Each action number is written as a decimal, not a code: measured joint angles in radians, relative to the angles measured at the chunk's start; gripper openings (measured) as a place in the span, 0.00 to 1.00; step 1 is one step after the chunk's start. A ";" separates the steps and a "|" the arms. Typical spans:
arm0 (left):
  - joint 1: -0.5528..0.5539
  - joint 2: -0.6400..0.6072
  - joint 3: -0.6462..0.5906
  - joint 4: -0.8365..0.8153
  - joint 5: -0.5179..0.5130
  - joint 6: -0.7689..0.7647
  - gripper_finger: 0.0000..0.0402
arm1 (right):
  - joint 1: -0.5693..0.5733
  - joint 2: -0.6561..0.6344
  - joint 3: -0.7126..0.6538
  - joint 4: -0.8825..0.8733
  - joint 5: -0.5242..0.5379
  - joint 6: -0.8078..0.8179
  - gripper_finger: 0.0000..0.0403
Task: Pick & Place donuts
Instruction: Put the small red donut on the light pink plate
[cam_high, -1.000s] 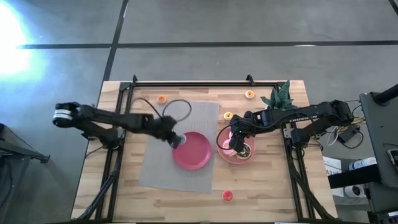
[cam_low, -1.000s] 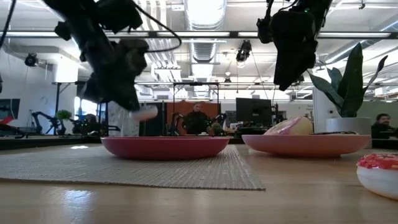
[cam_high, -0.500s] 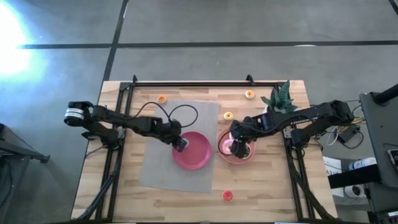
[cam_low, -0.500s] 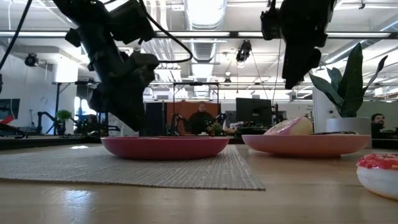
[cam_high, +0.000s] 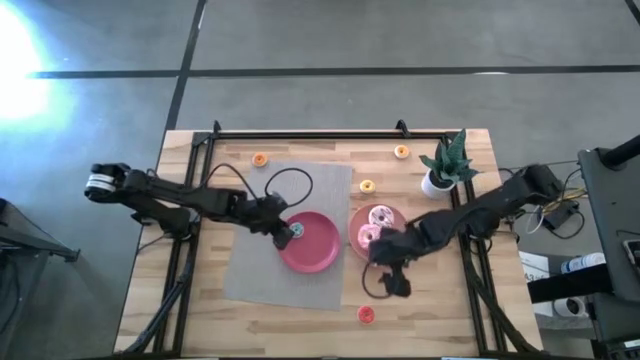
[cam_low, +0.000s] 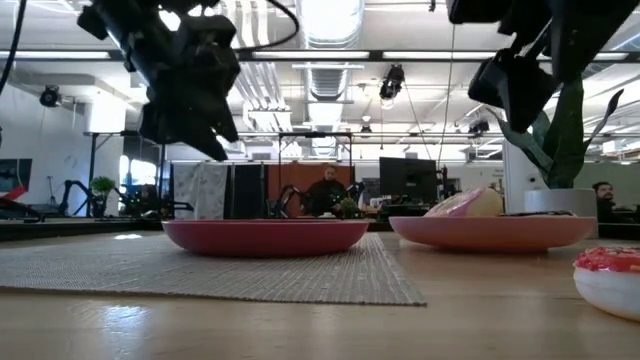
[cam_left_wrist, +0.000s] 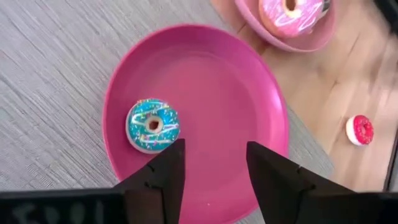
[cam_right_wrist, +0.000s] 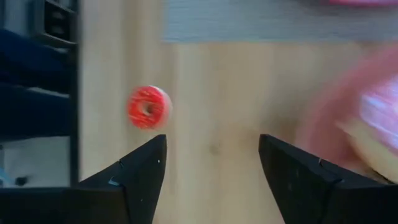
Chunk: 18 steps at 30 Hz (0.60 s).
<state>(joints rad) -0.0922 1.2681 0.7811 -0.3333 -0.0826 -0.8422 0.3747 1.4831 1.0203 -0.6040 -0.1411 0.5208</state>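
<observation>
A blue-frosted donut lies flat on the dark pink plate, near its left rim; the high view shows the donut there too. My left gripper hovers open just above and beside it. Two pink-frosted donuts lie on the lighter pink plate. My right gripper hangs open over bare wood near this plate, nothing between its fingers. A small red donut lies on the table ahead of it, near the front edge.
The dark plate sits on a grey mat. Three small orange and yellow donuts lie toward the far side. A potted plant stands at the far right. A black frame rail lines the far edge.
My left gripper has let go of the blue donut, which now lies on the dark plate, and has risen a little. My right gripper has swung from above the lighter plate toward the near edge and the red donut, turning as it went.
</observation>
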 joint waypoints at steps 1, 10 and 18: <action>-0.011 -0.005 0.000 0.001 -0.015 0.001 0.36 | 0.015 0.019 0.000 0.029 -0.003 0.006 0.61; -0.088 -0.007 0.000 -0.014 -0.057 0.004 0.36 | 0.132 0.250 0.088 0.099 -0.007 0.035 0.57; -0.121 -0.005 -0.001 -0.016 -0.088 -0.006 0.36 | 0.166 0.396 0.192 0.107 0.014 0.011 0.57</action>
<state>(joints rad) -0.2134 1.2633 0.7803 -0.3489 -0.1709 -0.8478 0.5408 1.8789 1.2126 -0.4973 -0.1273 0.5320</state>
